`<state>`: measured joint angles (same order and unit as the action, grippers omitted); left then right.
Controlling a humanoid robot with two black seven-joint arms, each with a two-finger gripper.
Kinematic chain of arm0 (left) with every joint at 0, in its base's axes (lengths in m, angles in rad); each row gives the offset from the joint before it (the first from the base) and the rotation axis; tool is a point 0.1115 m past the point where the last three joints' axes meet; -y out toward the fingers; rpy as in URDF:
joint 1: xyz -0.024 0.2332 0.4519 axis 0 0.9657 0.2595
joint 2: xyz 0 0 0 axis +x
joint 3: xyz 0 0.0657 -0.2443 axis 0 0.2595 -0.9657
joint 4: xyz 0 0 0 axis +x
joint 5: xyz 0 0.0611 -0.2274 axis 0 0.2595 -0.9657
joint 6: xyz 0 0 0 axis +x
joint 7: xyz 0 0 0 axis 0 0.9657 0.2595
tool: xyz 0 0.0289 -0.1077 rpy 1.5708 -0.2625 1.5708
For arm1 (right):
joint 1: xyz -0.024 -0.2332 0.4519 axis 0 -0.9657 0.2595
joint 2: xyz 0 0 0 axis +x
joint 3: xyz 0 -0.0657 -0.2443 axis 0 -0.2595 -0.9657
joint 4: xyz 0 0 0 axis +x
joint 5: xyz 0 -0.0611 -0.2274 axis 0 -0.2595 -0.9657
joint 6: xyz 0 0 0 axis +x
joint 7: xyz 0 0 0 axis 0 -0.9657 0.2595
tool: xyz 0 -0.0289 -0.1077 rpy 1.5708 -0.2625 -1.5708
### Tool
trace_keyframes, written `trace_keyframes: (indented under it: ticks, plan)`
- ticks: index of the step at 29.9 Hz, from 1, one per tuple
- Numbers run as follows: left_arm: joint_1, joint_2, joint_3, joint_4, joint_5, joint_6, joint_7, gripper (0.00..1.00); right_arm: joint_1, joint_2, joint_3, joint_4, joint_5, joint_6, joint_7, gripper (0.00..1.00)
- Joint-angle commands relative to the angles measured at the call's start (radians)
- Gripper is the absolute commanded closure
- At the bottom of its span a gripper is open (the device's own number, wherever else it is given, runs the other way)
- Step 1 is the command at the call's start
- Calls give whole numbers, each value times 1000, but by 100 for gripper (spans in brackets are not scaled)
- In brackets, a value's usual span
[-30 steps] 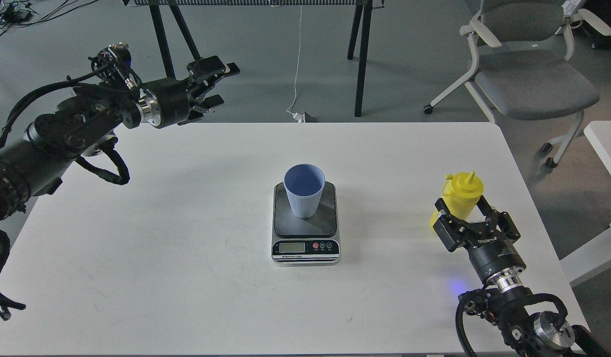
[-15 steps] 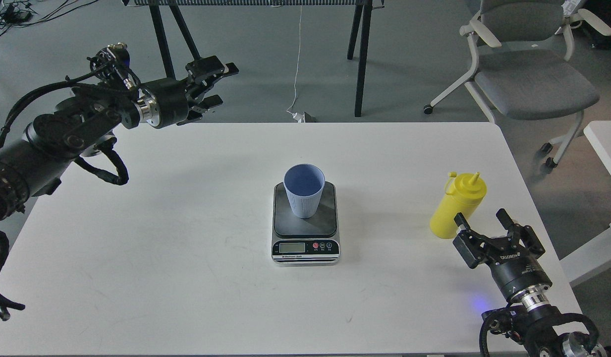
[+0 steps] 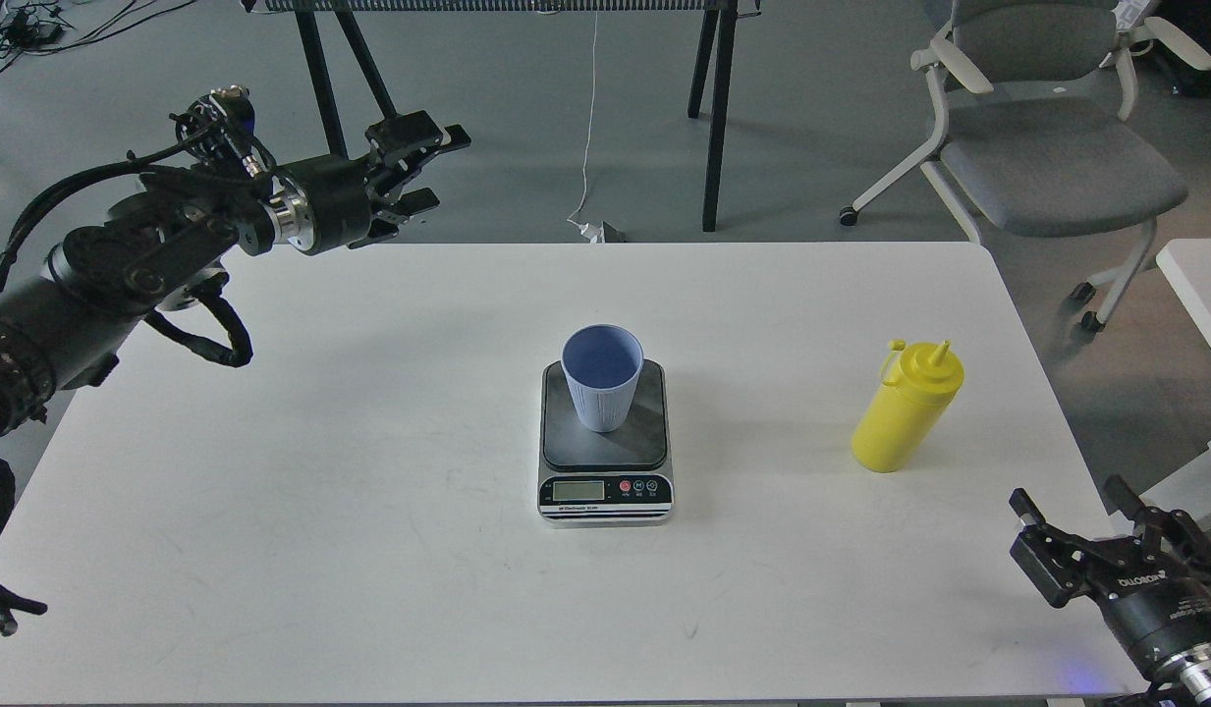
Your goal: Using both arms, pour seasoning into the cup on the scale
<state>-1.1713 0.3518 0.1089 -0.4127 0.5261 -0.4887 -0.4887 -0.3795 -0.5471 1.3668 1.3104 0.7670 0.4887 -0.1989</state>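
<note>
The light blue cup stands upright on the dark platform of the scale at the table's middle. The yellow seasoning bottle stands upright on the table at the right, free of any gripper. My right gripper is open and empty near the table's front right corner, well below and right of the bottle. My left gripper is open and empty, held high beyond the table's back left edge.
The white table holds only the scale, cup and bottle. A grey office chair stands behind the back right corner. Black stand legs rise behind the table. Another white surface lies at the right edge.
My right gripper has let go of the seasoning bottle and drawn back toward the front right corner. The bottle stands alone. The left arm has barely moved.
</note>
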Motion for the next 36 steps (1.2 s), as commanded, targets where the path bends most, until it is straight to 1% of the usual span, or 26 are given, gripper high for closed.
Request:
trace_keyframes:
  ticks: [1,4,8,10,12,16,18,20,24,26,29,36]
  plan:
    - [-2,4,-3,0,-1,0,0,1,1,-115,84,23,2,0,0,0]
    - [-4,7,-3,-1,-1,0,0,1,31,-195,150,30,3,0,-4,0]
    - [-11,7,-8,0,-3,0,0,1,197,-286,160,23,0,0,-11,0]
    - [-16,7,-12,0,-3,0,0,1,313,-321,140,10,-9,0,-17,0]
    - [-22,7,-12,0,-6,0,0,1,440,-338,82,-19,-20,0,-25,0]
    - [-33,6,-12,0,-5,0,0,1,771,-338,-165,-140,-80,-18,-30,0]
    - [-34,6,-12,0,-5,0,0,1,932,-314,-320,-203,-104,-19,-28,0]
    - [-42,7,-12,0,-6,0,0,1,1043,-256,-427,-256,-120,-18,-27,0]
    - [-65,26,-14,0,-9,0,0,1,1201,-113,-517,-385,-224,-16,-27,0]
    - [-77,32,-15,0,-14,0,0,1,1243,-38,-518,-440,-290,-21,-25,0]
    - [-99,36,-17,0,-20,0,0,1,1271,36,-520,-496,-348,-22,-25,0]
    - [-102,56,-110,0,-20,0,0,1,1291,130,-523,-557,-459,-19,-14,0]
